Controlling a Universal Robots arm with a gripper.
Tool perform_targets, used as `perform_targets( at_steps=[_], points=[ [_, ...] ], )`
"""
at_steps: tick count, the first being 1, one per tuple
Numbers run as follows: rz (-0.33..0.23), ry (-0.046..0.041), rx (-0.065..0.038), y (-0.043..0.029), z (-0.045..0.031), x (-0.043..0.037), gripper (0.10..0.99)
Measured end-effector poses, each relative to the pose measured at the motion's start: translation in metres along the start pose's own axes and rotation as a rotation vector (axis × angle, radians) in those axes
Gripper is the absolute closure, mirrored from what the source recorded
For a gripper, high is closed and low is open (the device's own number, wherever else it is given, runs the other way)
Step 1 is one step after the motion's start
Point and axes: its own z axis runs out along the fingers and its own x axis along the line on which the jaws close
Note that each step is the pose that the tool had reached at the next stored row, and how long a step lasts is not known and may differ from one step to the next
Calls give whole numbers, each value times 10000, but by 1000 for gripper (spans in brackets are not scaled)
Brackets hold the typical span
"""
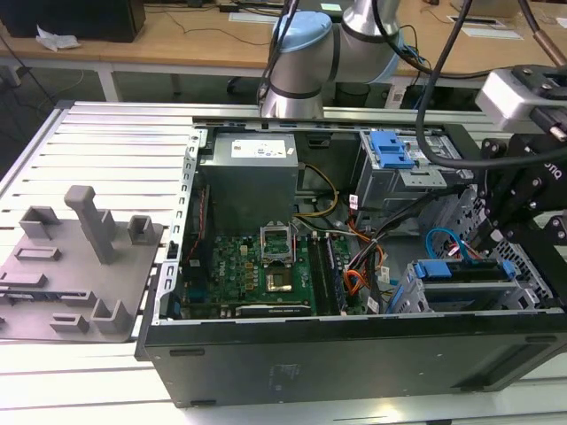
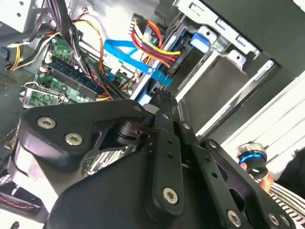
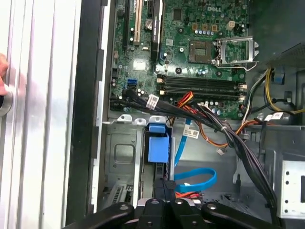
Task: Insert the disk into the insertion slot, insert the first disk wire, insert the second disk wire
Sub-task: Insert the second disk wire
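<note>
An open desktop computer case (image 1: 354, 354) lies on its side on a slatted metal surface (image 1: 97, 142), seen from above in the exterior view, with a green motherboard (image 1: 257, 261) in the middle of the frame. At the lower right of that view, the disk (image 1: 465, 272) with its bright blue carrier sits inside the insertion slot (image 1: 403, 297), a grey perforated metal bay. The robot arm's black tool (image 1: 496, 226) hangs just above the disk at the right edge of the frame. In the second wrist view, the tool's (image 2: 159, 102) black fingers (image 2: 164, 129) come close together at the end of the disk, right by the connectors; whether they are clenched on anything cannot be told. The first disk wire (image 2: 155, 40), a thin red and orange bundle, runs to the disk's end in the upper middle of that view. The second disk wire (image 2: 126, 52), a flat light-blue cable, runs beside it and also reaches the disk's end. In the first wrist view, the light-blue cable (image 3: 198, 176) loops at the lower middle of the frame. A grey fixture plate (image 1: 71, 266) with upright blocks rests on the surface at the left of the exterior view.
</note>
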Motion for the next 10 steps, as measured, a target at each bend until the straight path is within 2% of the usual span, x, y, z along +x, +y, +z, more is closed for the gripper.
perform_targets(
  at_steps=[3, 10],
  points=[
    [-1, 3, 58, 66, 3, -4, 980],
    [-1, 5, 60, 71, 2, -4, 980]
  ],
)
